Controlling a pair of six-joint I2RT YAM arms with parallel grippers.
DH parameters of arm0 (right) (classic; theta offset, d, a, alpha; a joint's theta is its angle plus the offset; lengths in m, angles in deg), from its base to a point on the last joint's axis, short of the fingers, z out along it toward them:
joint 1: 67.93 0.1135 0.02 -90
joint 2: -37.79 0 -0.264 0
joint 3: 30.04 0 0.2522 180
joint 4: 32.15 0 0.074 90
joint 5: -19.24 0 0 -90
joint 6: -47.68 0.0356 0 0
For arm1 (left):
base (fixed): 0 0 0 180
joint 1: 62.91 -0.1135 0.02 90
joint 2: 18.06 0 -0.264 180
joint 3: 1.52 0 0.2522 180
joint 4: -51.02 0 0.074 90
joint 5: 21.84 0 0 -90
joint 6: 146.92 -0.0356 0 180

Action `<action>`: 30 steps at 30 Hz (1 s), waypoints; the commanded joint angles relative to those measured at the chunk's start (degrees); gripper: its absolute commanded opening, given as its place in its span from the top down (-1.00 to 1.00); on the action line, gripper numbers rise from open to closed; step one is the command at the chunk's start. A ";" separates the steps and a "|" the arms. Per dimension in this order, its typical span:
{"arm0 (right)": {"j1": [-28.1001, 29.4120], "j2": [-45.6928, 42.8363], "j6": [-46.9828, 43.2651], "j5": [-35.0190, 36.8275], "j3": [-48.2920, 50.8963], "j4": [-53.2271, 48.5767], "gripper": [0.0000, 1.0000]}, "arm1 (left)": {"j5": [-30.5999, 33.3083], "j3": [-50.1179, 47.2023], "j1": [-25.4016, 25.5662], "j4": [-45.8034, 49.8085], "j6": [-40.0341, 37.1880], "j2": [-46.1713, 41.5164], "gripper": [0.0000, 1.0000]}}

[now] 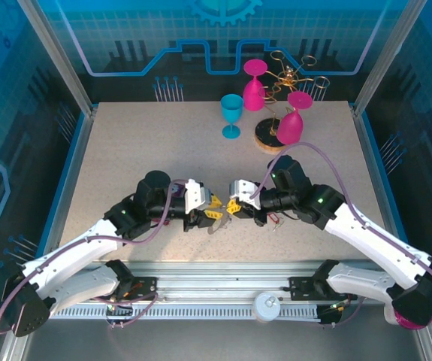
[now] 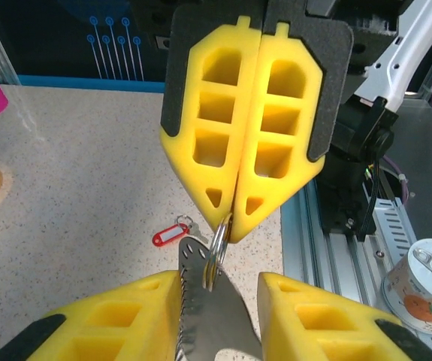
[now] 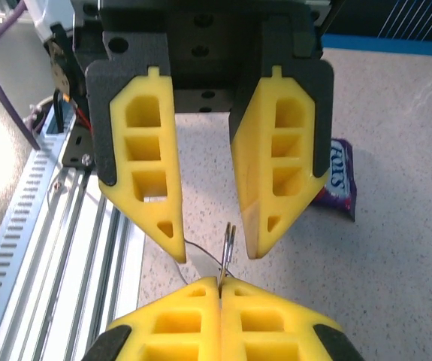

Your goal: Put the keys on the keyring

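The speckled surface [image 1: 125, 165] carries both arms reaching inward from the near edge, the left arm [image 1: 88, 248] and the right arm [image 1: 366, 229], so that their tips meet nose to nose well above it. The left end effector [image 1: 214, 210] has its yellow fingers spread, with a clear gap between them. The right end effector [image 2: 232, 226] faces it with its fingers pressed together, pinching the keyring [image 2: 212, 301] by a silver ring at the very tips. From that ring a flat grey metal piece with a toothed edge runs into the gap of the left end effector. Whether the left fingers touch this piece cannot be told. Well beyond both end effectors, at the far side of the surface, stand a teal goblet [image 1: 231, 113] and a gold wire rack [image 1: 287, 79] with two pink goblets by it. A can [image 2: 426, 289] stands on the metal rail off the near edge, to the side of the left end effector and of the right one. A purple snack packet [image 3: 339, 177] lies flat on the surface past the left end effector's fingers, apart from them. The keys [image 2: 169, 236], a red tag with small silver metal at one end, lie flat on the surface below and to one side of the right end effector's tips, apart from both end effectors and gripped by neither.
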 commanded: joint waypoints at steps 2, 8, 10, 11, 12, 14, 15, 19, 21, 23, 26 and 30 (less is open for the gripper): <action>1.56 1.53 -4.39 1.97 -3.66 -7.45 1.00 | -1.36 2.24 0.11 3.38 -2.31 -0.45 0.37; 3.34 3.32 -5.67 3.52 -5.85 -9.49 1.00 | -2.85 3.02 0.12 3.39 -2.40 0.85 0.46; 4.01 4.08 -6.09 4.62 -6.63 -10.48 1.00 | -3.30 3.22 0.24 3.12 -2.43 1.26 0.51; 4.13 4.36 -6.21 4.85 -6.90 -10.78 1.00 | -3.45 3.22 0.18 3.04 -2.41 1.40 0.51; 4.24 4.62 -6.26 4.89 -7.23 -10.98 1.00 | -3.65 3.37 0.23 3.01 -2.40 1.60 0.53; 4.52 5.03 -6.26 4.89 -7.58 -10.98 1.00 | -4.15 3.61 0.27 3.05 -2.53 2.07 0.55; 4.58 5.28 -6.24 4.93 -7.83 -10.95 1.00 | -4.27 3.67 0.21 3.27 -2.59 2.25 0.59; 4.83 5.61 -5.53 4.58 -8.41 -10.71 1.00 | -4.39 4.17 0.32 4.48 -3.23 2.72 0.81; 4.83 5.58 -4.62 4.55 -8.43 -10.42 1.00 | -4.38 4.10 0.33 4.87 -3.75 2.48 0.95; 4.68 5.04 -3.46 4.69 -8.07 -9.59 1.00 | -4.16 4.01 0.35 5.03 -4.08 2.13 1.00; 3.18 1.96 0.71 5.62 -4.54 -4.51 0.47 | -3.94 3.21 0.33 3.91 -4.17 1.07 1.00; -1.25 -8.09 5.77 1.90 10.26 12.57 0.28 | -3.50 -2.13 0.36 -7.26 -0.11 -2.19 1.00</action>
